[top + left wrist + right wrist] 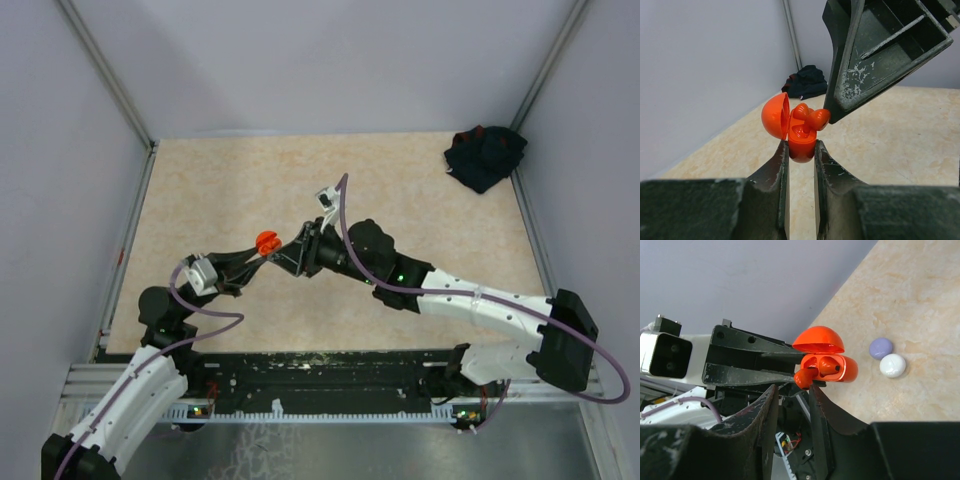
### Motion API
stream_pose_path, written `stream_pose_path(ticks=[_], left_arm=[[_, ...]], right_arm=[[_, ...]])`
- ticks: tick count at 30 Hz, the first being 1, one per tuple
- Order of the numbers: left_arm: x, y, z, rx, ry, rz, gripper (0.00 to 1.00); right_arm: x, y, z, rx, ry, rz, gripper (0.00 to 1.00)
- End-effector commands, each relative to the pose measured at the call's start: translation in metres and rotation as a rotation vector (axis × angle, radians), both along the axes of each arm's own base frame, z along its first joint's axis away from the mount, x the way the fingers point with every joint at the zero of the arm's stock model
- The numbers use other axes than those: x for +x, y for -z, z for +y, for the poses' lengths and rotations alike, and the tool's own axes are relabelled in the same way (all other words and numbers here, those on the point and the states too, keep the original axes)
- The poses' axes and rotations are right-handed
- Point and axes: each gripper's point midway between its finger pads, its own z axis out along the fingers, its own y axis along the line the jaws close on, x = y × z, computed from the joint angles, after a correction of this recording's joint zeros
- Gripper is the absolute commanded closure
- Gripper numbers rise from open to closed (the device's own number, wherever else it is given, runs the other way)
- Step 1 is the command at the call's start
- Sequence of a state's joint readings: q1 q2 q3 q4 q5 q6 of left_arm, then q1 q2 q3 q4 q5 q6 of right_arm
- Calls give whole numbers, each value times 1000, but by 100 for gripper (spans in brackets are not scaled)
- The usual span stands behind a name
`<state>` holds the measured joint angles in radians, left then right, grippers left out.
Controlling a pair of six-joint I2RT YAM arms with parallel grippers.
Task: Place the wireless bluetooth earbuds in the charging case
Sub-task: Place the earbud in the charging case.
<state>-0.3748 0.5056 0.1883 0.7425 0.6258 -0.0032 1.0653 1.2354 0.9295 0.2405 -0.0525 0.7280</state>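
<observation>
While the left gripper (801, 148) clamps the open orange charging case (842, 371) above the bench (920, 300), one earbud (827, 366) sits inside. The second earbud (816, 120) perches at the case mouth against the right gripper (792, 386), tips slightly parted; held or merely touched, cannot tell.

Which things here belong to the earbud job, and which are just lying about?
In the job:
orange case, open, clamped in the left gripper
earbud inside it
second earbud at the case's edge, touching the right gripper

Lying about:
lavender case, closed
white case, closed
cloth, far corner
</observation>
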Motion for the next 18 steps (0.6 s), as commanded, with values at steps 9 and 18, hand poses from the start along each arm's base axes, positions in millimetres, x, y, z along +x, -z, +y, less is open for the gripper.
stream_pose_path(ticks=[9,18], left_arm=[[-2,-12,0,-9,5,-24,100],[-3,-11,-1,-6,15,-22,100]], right_arm=[[-16,-43,12,35,-96,-162,65],[-14,-36,27,-6,-113,-176,63]])
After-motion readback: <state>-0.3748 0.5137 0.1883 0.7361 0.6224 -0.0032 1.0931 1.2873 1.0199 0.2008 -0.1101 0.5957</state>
